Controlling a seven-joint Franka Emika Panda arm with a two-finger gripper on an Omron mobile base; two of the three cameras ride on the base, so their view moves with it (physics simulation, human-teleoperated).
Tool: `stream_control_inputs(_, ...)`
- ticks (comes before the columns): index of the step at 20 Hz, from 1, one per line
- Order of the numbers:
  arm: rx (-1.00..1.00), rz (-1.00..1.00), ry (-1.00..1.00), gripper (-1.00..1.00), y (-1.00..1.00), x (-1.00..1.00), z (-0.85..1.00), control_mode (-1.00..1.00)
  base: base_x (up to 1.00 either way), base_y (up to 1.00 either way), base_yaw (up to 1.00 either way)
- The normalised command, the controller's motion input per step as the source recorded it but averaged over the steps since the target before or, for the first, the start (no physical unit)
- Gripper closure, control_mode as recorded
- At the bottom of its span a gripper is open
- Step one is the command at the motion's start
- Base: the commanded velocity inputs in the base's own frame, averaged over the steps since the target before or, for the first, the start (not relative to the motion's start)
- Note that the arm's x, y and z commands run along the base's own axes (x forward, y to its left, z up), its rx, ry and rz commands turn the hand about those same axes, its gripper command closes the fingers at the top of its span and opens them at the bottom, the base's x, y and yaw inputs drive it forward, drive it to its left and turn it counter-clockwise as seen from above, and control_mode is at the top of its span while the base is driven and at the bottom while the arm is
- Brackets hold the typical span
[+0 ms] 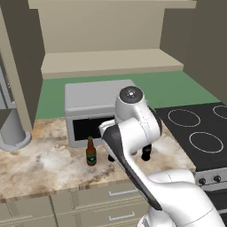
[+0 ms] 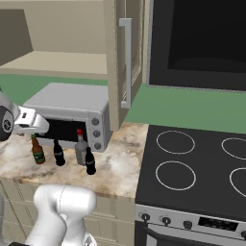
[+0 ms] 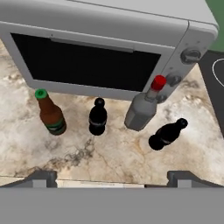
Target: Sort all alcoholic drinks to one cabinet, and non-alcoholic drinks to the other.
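Marbled desk [image 3: 109, 157] below, with the tool [image 3: 112, 177] hovering above it, tips spread wide, pinching nothing. Beyond, 4 bottles standing in a row: brown beer bottle [image 3: 51, 114] at 9 o'clock, black cola bottle [image 3: 97, 117] beside it, grey red-capped bottle [image 3: 143, 107] toward 1 o'clock, second cola bottle [image 3: 166, 134] at 3 o'clock. Farther back, grey toaster oven [image 3: 109, 39] just behind the row.

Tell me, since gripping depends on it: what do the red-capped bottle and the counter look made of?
Red-capped bottle: seemingly glass or clear plastic, grey and translucent, smooth. Counter: looks like polished stone, beige with mottled veining; being rendered, it stays uncertain.
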Motion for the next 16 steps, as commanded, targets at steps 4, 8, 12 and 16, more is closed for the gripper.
stream_control_inputs(4,0.0,-0.02,-0.03,-1.0,0.33,-0.05,-0.2,-1.0,0.0,0.0,0.0)
stream_control_inputs(8,0.0,-0.01,0.0,-1.0,0.36,-0.01,-0.23,-1.0,0.0,0.0,0.0)
stream_control_inputs(12,0.0,-0.01,0.0,-1.0,0.4,0.0,-0.24,-1.0,0.0,0.0,0.0)
stream_control_inputs(16,0.0,-0.01,0.0,-1.0,0.42,0.0,-0.2,-1.0,0.0,0.0,0.0)
